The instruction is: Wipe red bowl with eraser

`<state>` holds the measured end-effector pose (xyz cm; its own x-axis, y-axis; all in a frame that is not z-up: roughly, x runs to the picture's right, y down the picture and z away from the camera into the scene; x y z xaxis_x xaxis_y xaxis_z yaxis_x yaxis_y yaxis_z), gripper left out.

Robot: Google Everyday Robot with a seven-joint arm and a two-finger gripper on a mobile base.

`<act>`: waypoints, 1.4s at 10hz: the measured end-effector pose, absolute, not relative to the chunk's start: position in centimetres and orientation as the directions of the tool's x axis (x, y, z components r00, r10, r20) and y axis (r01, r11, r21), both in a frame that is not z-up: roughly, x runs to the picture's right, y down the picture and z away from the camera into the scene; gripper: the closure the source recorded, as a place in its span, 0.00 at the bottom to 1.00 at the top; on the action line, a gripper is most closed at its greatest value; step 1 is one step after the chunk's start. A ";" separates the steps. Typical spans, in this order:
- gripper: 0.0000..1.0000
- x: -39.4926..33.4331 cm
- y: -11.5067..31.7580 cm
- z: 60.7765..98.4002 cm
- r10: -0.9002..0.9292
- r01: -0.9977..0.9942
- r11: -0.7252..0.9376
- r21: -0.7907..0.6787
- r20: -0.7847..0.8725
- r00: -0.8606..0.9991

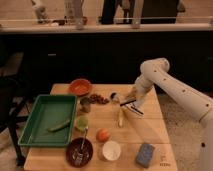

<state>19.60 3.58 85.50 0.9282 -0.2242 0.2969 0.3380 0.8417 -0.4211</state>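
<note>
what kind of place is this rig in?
Probably a kitchen or canteen-style test area: a long counter over dark cabinets runs behind, and the wooden table holds the red bowl, a white bowl and a green tray. The gripper hangs above the table's right half, jaws shut.

I see green tray (pixel 40 112) at 9 o'clock on table (pixel 150 131); dark bowl (pixel 79 151) with spoon, white bowl (pixel 111 150) at 6; blue-grey sponge (pixel 145 154) at 5; orange fruit (pixel 103 135) near centre.
</note>
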 end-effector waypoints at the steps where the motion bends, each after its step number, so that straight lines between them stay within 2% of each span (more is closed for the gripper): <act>1: 1.00 18.9 2.9 85.9 -0.226 0.339 0.843 -0.417 0.296 0.928; 12: 1.00 7.6 -1.1 91.4 -0.293 0.459 0.796 -0.396 0.411 0.863; 14: 1.00 7.4 -1.2 91.6 -0.295 0.464 0.791 -0.398 0.416 0.860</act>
